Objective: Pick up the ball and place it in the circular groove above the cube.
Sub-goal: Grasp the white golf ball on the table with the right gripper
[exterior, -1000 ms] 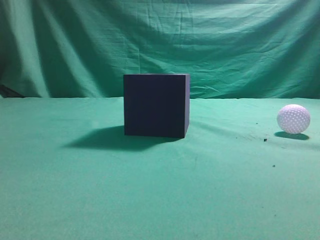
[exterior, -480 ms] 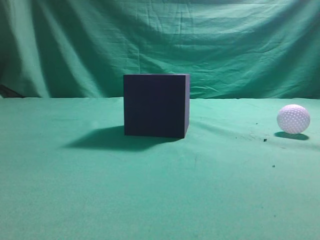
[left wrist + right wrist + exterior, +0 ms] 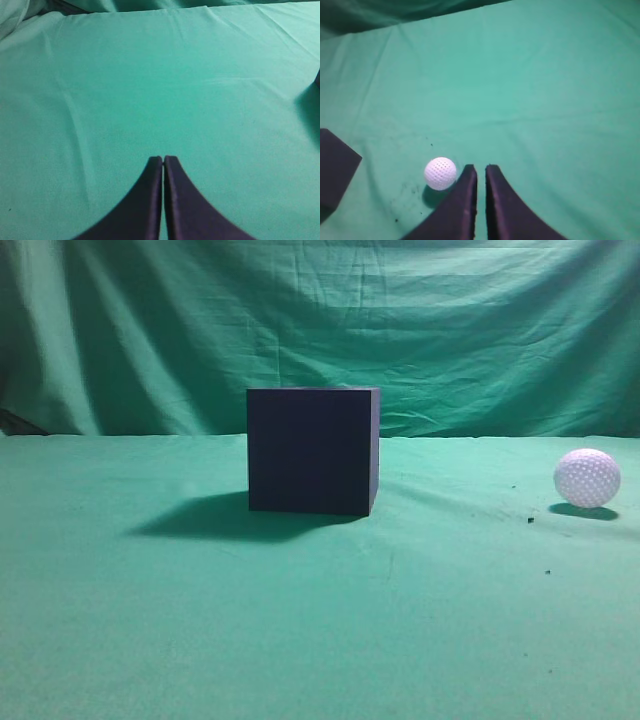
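The ball (image 3: 440, 173) sits on the green desk (image 3: 320, 640), well right of the cube (image 3: 312, 451). The right gripper (image 3: 481, 170) is clenched and still well away from it, so it should open wide first.

Green-clothed table (image 3: 300, 640), cube (image 3: 312, 451), ball (image 3: 587, 478) well apart

Changes since earlier pictures: none visible. Golf ball (image 3: 587, 478), cube (image 3: 312, 451), counter (image 3: 300, 620): positions identical; my claws unseen in the exterior view.
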### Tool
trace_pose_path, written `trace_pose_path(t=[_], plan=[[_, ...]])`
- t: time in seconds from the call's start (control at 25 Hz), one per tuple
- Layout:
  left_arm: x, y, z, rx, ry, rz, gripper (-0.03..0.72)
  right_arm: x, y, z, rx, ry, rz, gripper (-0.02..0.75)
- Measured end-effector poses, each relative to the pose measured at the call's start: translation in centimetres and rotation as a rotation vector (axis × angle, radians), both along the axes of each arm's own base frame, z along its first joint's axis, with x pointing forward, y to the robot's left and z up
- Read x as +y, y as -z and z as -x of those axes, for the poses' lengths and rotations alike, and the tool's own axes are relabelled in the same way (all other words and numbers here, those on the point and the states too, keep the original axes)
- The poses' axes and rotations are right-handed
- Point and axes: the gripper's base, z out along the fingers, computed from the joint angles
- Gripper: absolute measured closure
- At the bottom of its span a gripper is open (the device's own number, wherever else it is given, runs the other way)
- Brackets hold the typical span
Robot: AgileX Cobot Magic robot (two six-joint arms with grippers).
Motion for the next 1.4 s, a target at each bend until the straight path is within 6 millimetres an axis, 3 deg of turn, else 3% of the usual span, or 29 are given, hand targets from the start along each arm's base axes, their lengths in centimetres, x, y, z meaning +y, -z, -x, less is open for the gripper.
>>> trace_pose_path(t=[0.24,0.44,0.6,0.64,0.68,0.96,1.04,1.36,1.4], plan=[[0.0,0.0,0.0,0.000,0.000,0.000,0.688,1.3,-1.9,-2.9,0.160,-0.173,0.147,0.738],[0.0,0.0,0.0,0.000,0.000,0.000,0.688,4.3,-1.4,-5.4,0.310,-0.382,0.270,0.738],[0.0,0.0,0.0,0.000,0.000,0.000,0.688,5.3,-0.5,-7.7,0.431,-0.420,0.305,0.738],[0.0,0.0,0.0,0.000,0.000,0.000,0.688,5.5,-0.3,-8.2,0.461,-0.425,0.308,0.689],[0.0,0.0,0.0,0.000,0.000,0.000,0.688,5.7,-0.1,-8.7,0.483,-0.430,0.312,0.689],[0.0,0.0,0.0,0.000,0.000,0.000,0.688,6.8,2.6,-11.7,0.616,-0.470,0.340,0.262],[0.0,0.0,0.0,0.000,0.000,0.000,0.688,7.1,3.3,-12.6,0.642,-0.478,0.347,0.171],[0.0,0.0,0.0,0.000,0.000,0.000,0.688,8.1,6.3,-15.8,0.715,-0.486,0.354,0.171],[0.0,0.0,0.0,0.000,0.000,0.000,0.688,8.2,6.6,-16.2,0.715,-0.485,0.354,0.212]])
